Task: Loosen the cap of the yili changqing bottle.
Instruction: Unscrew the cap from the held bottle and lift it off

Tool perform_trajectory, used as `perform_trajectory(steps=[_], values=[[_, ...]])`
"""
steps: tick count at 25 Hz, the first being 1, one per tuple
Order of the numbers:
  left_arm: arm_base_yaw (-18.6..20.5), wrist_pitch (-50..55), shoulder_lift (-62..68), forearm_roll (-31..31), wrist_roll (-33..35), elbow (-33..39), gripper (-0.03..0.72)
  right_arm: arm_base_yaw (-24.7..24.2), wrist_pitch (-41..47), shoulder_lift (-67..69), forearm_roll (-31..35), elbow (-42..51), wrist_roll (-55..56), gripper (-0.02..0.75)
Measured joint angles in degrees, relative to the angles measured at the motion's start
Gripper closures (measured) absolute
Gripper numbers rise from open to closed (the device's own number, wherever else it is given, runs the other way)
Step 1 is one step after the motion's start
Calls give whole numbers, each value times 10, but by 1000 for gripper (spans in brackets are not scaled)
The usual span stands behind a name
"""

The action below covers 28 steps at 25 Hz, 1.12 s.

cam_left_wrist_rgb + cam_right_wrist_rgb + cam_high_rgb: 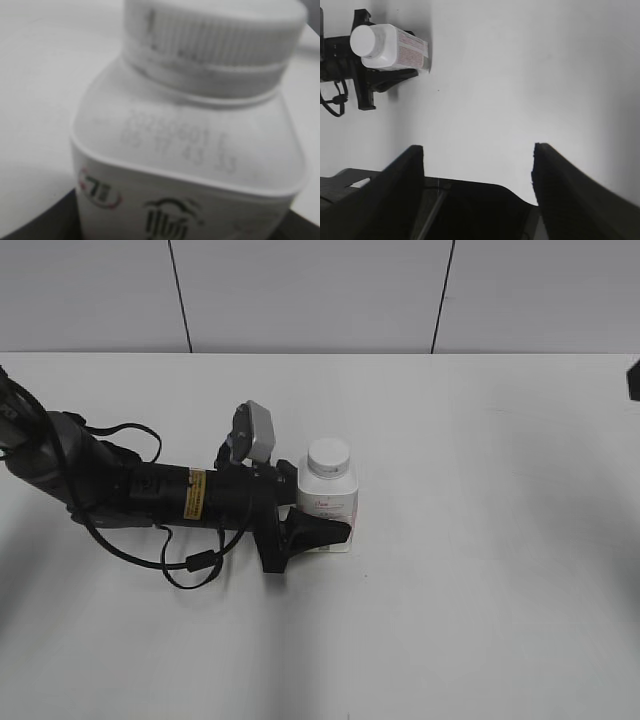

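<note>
White surface (480, 570), plain and matte, running back to a pale panelled wall (310, 295) split by two dark seams.

Left hand (322, 520) low on that surface, reaching in from the left, clamped on the yili changqing bottle (330, 502) at its lower body, one dark finger (318, 532) across the near side of the label. Bottle upright, a little left of centre; cap (329, 456) seated on the neck, ribbed skirt filling the left wrist view (215, 30), date print on the shoulder below.

Right hand (477, 165) well apart from the bottle (395, 47), fingers spread wide over bare surface, holding nothing; barely a dark sliver (634, 380) at the right edge of the exterior view.

Open surface right of and in front of the bottle; far edge meeting the wall behind.
</note>
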Motion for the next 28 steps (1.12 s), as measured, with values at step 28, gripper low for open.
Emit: perform_trajectory(steps=[28], values=[[-1,2,0,0,0,0,260,244,-24,389,-44,-298,200,204]])
